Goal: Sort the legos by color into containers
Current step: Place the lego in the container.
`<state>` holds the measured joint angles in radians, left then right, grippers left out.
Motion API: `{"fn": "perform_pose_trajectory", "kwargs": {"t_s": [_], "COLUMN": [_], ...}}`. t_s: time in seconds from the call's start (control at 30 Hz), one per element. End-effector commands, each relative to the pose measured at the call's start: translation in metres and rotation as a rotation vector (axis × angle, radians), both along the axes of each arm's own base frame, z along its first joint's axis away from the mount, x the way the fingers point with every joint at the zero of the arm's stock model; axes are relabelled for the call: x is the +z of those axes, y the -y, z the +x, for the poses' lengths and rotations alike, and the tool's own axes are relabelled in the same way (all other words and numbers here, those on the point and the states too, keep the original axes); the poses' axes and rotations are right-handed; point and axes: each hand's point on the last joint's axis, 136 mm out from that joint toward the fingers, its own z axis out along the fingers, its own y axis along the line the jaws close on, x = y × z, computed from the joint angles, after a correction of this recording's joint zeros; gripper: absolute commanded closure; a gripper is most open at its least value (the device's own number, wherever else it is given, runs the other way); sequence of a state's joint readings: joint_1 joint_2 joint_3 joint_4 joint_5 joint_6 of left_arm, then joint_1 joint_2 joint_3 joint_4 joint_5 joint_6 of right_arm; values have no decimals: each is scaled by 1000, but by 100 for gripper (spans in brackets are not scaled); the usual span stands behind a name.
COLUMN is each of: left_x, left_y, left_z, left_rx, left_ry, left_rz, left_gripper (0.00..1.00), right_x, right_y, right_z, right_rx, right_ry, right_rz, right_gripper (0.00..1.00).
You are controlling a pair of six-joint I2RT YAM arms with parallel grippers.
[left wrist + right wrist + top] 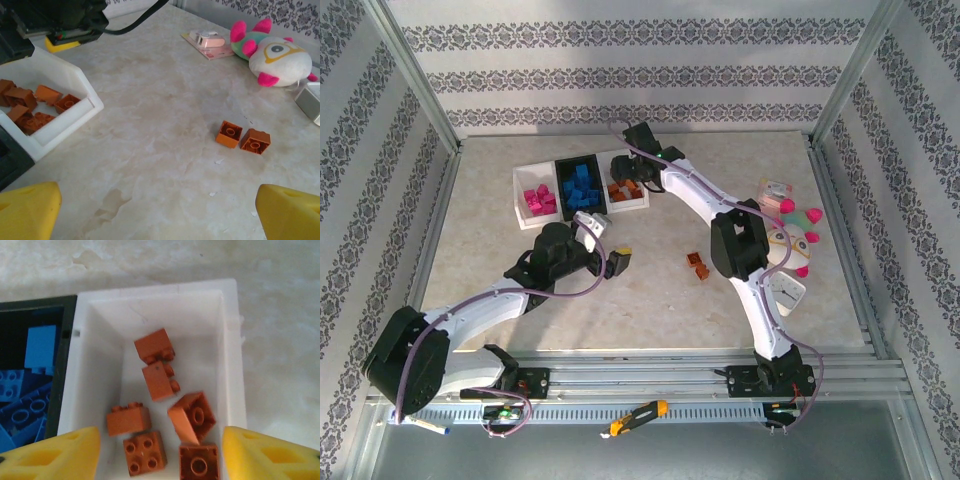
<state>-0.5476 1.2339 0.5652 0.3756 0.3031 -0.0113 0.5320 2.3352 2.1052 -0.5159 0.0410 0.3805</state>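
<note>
Seen from above, three trays sit in a row toward the far side of the tabletop (pixel 660 315). The left white tray (pixel 519 190) holds the pink bricks (pixel 538 198). The black tray (pixel 563 166) in the middle holds the blue bricks (pixel 582 185). The right white tray (pixel 632 204) holds brown-orange bricks (pixel 619 190), so each tray shows a single colour. Your right arm's fingers (pixel 65 455) hang directly over that right white tray, spread wide with nothing between them. Six brown-orange bricks lie jumbled on the tray floor beneath. Your left arm's fingers (pixel 30 210) are likewise parted and empty, well above bare tabletop in front of the trays. Ahead of them, well apart from every tray, two loose brown-orange bricks (pixel 229 134) lie side by side, almost touching. As far as the views show, these two are the last bricks outside a tray, so the sorting looks nearly finished. Pink and blue appear done, and what is left for you is to carry this pair into the right white tray. A pink-and-teal plush toy (pixel 275 50) and a small pink packet (pixel 210 40) rest beyond the loose pair, toward the right side of the tabletop. Neither belongs to the sorting.
</note>
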Motion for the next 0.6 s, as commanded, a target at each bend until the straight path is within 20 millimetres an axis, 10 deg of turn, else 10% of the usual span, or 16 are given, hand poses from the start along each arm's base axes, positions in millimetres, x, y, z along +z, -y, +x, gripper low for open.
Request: {"fn": "perform_pose_trajectory", "kwargs": {"t_s": [0.0, 0.57], "left_x": [19, 14], "left_y": [10, 37], "left_z": [5, 2], "left_rx": [-55, -210], "left_ry": [51, 6], "left_rz": [-35, -54], "left_gripper": [1, 1], "right_x": [45, -35], "right_y": [26, 140], "right_z": [-18, -205], "right_rx": [-36, 154], "right_ry": [56, -360], "right_rz": [-1, -267], "right_gripper": [30, 22]}}
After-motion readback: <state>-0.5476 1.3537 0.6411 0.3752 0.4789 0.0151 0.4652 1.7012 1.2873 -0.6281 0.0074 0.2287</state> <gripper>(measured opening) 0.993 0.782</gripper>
